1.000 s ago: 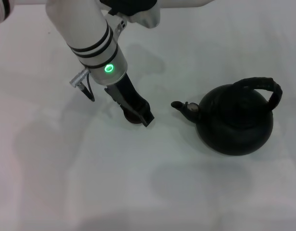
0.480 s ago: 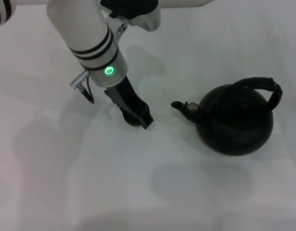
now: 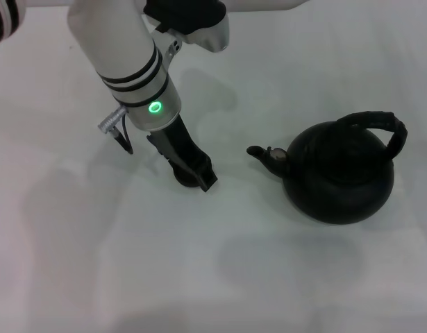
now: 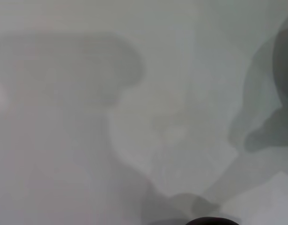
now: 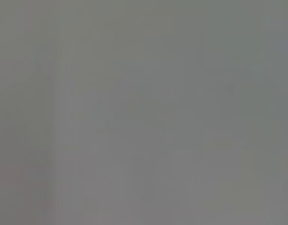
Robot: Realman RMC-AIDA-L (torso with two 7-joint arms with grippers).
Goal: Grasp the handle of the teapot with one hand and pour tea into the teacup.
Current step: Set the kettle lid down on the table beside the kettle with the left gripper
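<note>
The round matte black teapot point(image 3: 341, 177) stands on the white table at the right, its spout point(image 3: 264, 154) pointing left. Its rough black arched handle point(image 3: 377, 121) rises over the top, and nothing is touching it. Left of the spout, my left gripper point(image 3: 194, 173) reaches down to the table. Its black fingers are closed around the tiny dark teacup point(image 3: 183, 180), which peeks out beneath them. A sliver of the dark cup rim point(image 4: 211, 221) shows in the left wrist view. My right gripper is out of view, and the right wrist view shows only plain grey.
The white tabletop point(image 3: 130, 263) stretches out in front and to the left. My left arm's white forearm point(image 3: 123, 48) crosses the upper left above the table.
My left gripper has shifted a little left and toward the table's near side, and the dark teacup moved with it. The teapot has not moved.
</note>
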